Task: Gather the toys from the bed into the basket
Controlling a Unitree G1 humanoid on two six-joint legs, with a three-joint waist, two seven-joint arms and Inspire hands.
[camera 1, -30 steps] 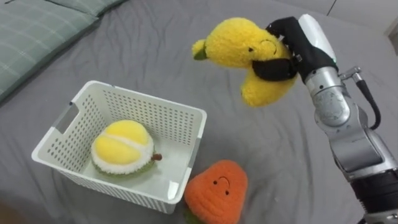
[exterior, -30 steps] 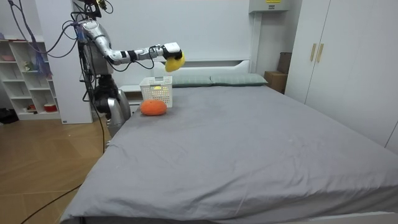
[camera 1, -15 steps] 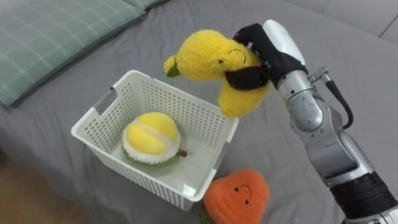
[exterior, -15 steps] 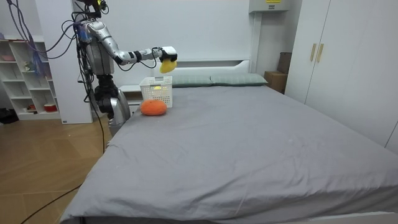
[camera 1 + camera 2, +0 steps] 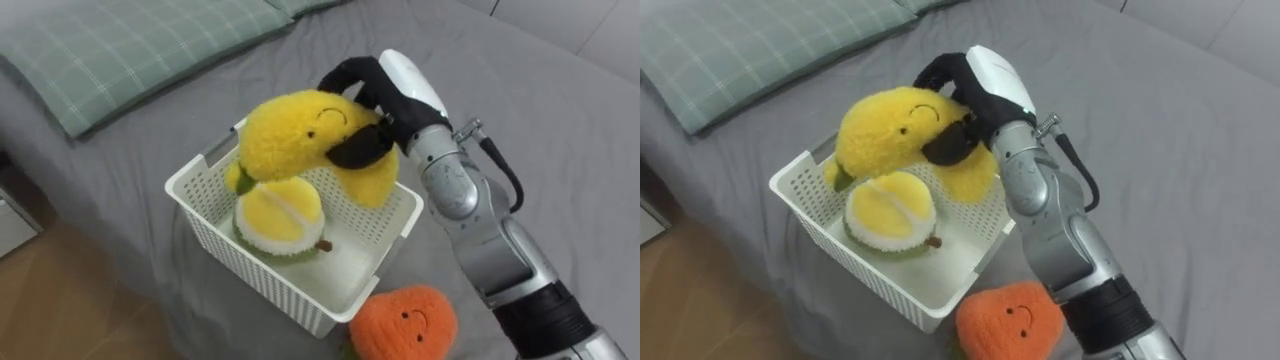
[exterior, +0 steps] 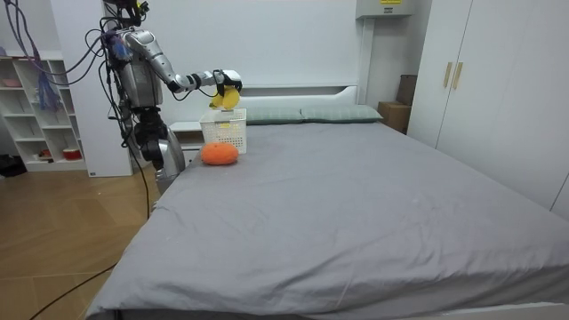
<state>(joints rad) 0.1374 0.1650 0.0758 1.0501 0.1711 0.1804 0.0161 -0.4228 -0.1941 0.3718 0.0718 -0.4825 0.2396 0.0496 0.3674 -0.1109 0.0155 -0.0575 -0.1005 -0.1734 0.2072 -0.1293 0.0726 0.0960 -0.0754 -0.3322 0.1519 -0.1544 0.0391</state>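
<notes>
While the right robot hand point(image 5: 397, 92) grips a yellow plush toy point(image 5: 298, 135) just above the white basket point(image 5: 292, 292), a round yellow toy point(image 5: 276, 216) lies inside and an orange plush toy point(image 5: 405, 326) rests on the bed point(image 5: 560, 150) beside it. The next move is probably to lower and release.

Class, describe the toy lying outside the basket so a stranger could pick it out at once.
On the grey bed stands a white basket. Beside its near corner, on the sheet, lies the soft toy. It alone is orange; the round toy inside and the big plush in the right hand are yellow.
</notes>
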